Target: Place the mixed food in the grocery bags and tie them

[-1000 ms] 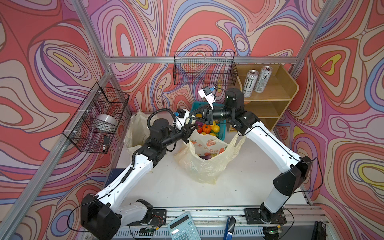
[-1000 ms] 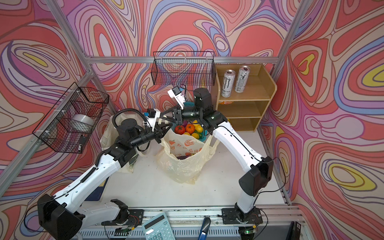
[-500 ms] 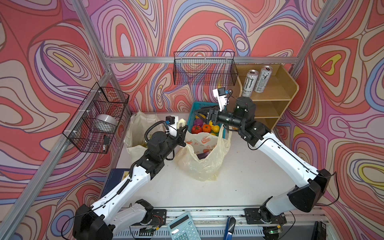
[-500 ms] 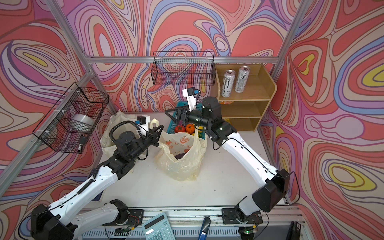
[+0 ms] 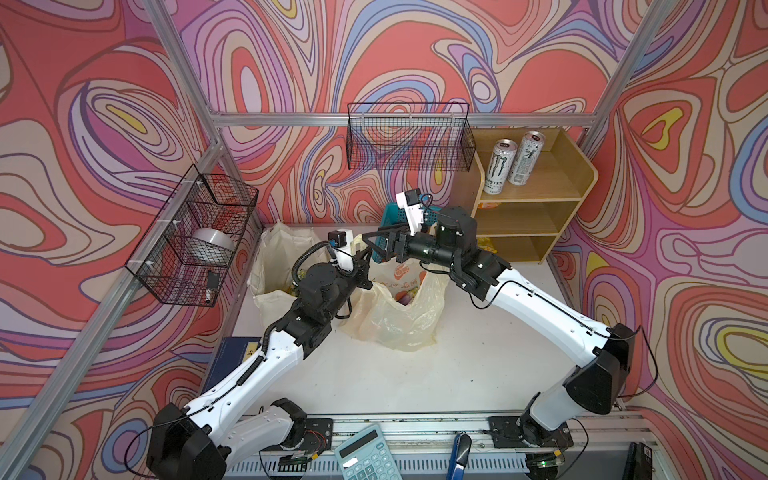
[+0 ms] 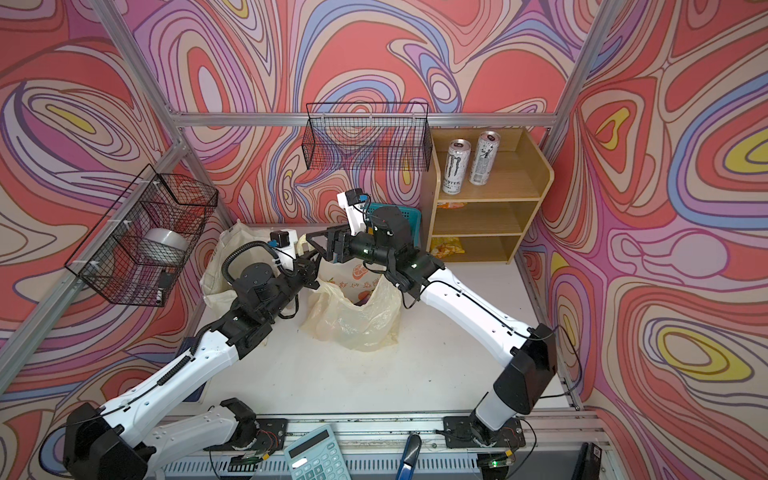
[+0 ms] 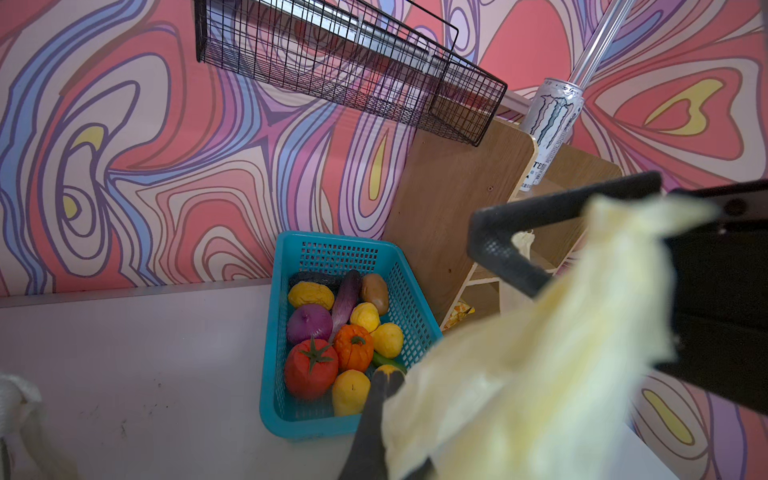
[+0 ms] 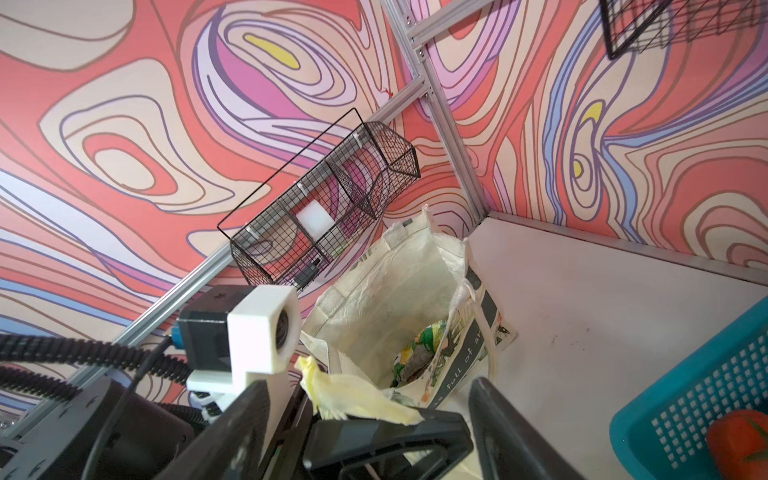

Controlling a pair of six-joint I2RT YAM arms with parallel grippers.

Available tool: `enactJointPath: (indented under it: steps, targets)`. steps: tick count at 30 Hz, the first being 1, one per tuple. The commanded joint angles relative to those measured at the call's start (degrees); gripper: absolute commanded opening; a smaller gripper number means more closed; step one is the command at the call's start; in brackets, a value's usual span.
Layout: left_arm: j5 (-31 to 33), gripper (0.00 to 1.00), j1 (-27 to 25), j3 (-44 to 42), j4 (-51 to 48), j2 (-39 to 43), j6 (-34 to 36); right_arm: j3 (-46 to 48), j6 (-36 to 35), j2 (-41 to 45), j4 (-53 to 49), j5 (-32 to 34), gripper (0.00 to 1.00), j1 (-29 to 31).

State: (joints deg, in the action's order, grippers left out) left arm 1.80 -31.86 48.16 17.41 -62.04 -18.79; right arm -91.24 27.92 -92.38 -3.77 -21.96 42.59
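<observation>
Moved back leftward, the right gripper is spread wide, empty, beside the left gripper, which is shut on the handle of the plastic bag (thin, limp, slippery: best pinched bunched). The bag is slumped between the arms; much food is left in the basket.

Bright, even overhead light fills both top views; under the left pincer the white tabletop shows only faint, soft arm shadows. In the left wrist view the thin pale-yellow plastic bag at the pincer is a smeared blur. The teal plastic mesh basket beyond it is sharp, its colours dimmer.
</observation>
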Motion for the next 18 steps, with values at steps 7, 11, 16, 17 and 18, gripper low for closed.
enactJointPath:
  steps: [7,11,16,17,18]
  targets:
    - [-0.3,0.0,-0.2,-0.1,2.0,-0.1,-0.6,-5.1,-0.6,-4.3,0.4,-1.5,0.57,1.3]
    - [-0.9,0.0,-0.2,0.4,1.5,-0.2,-0.1,-6.8,-1.3,-5.5,-0.6,-3.0,0.17,1.2]
    - [-5.1,0.47,0.0,1.6,-2.4,2.0,4.6,-8.9,-7.1,-4.7,-6.0,-3.7,0.0,-0.3]
    - [-7.4,0.59,0.4,1.6,-3.9,3.1,5.8,-10.2,-8.4,-4.7,-7.8,-5.8,0.0,-1.5]
    - [-9.7,0.66,1.0,1.7,-5.2,4.2,6.5,-11.0,-9.6,-4.7,-9.2,-8.1,0.0,-2.6]
